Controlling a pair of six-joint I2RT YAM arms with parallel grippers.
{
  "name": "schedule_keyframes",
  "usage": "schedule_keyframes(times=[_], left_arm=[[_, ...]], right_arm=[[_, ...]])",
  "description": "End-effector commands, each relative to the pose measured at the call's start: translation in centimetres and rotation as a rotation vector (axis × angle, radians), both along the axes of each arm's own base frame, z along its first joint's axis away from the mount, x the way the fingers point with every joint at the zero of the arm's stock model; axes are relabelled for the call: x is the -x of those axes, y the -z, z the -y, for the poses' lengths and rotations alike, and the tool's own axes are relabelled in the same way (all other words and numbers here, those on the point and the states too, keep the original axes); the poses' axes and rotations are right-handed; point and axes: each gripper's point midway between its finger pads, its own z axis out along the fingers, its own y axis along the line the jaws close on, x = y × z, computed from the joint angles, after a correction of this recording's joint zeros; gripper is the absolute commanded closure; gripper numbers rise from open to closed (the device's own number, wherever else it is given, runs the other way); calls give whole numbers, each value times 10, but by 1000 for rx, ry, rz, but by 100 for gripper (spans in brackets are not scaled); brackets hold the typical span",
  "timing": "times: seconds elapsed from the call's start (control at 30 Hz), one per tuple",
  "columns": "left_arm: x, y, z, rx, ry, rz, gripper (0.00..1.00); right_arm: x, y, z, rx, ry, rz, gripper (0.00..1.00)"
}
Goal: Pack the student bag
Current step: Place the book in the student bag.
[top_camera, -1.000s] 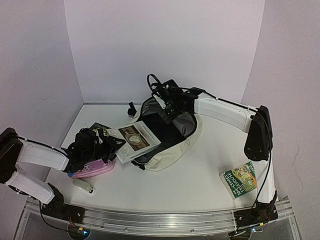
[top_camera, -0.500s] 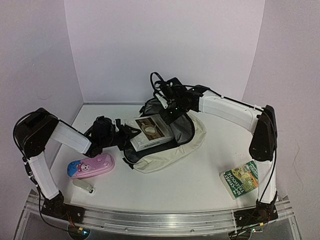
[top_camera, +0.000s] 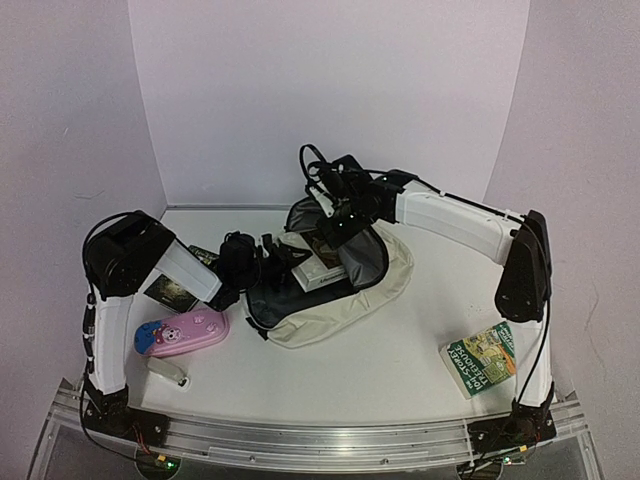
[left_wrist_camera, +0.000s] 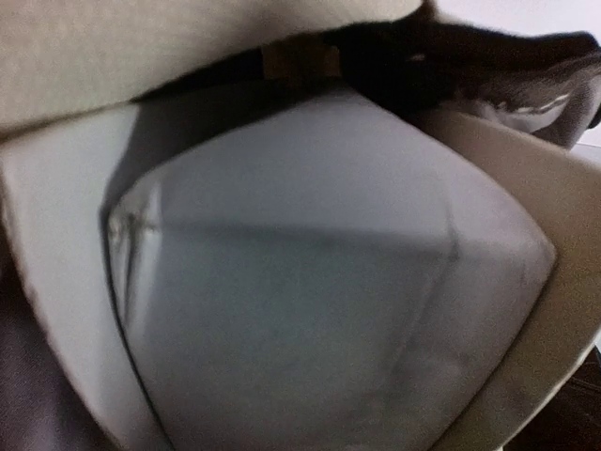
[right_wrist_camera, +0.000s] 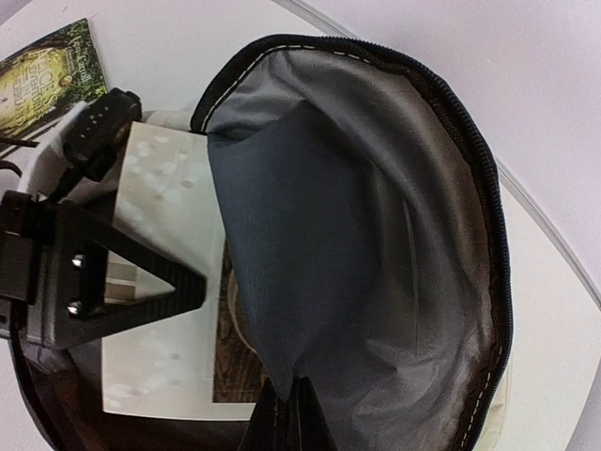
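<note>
Right wrist, student bag (right_wrist_camera: pixel 496 235), ribbed grey lining (right_wrist_camera: pixel 413 235), glossy rectangular book (right_wrist_camera: pixel 160 207)

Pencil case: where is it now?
Top view: the pencil case lies on the table at front left, just left of the bag, with a small white object nearer the arm bases.

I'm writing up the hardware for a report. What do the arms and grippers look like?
The left arm and right arm have white boxy links, black joints and thin black cables. The left gripper and right gripper are black.
</note>
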Motion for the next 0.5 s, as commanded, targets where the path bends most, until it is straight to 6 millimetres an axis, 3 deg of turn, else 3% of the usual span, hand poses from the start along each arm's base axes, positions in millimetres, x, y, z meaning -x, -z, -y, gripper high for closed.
schedule_keyframes(times=[0.0,0.23,0.4,0.47], left_arm=[[-8,-22,25,59,-36,38,67],[1,-1,13,-108,-101,-40,39],[11,0,1,-260,-107,-75,17],[15,-2,-3,-315,-114,-77,16]], right_arm=[[-13,-35,-14,-97,17,77,100],[-23,-30,-6,-110,40,58,100],[-26,-25,-1,-114,44,40,100],[-28,-24,1,-116,48,35,100]])
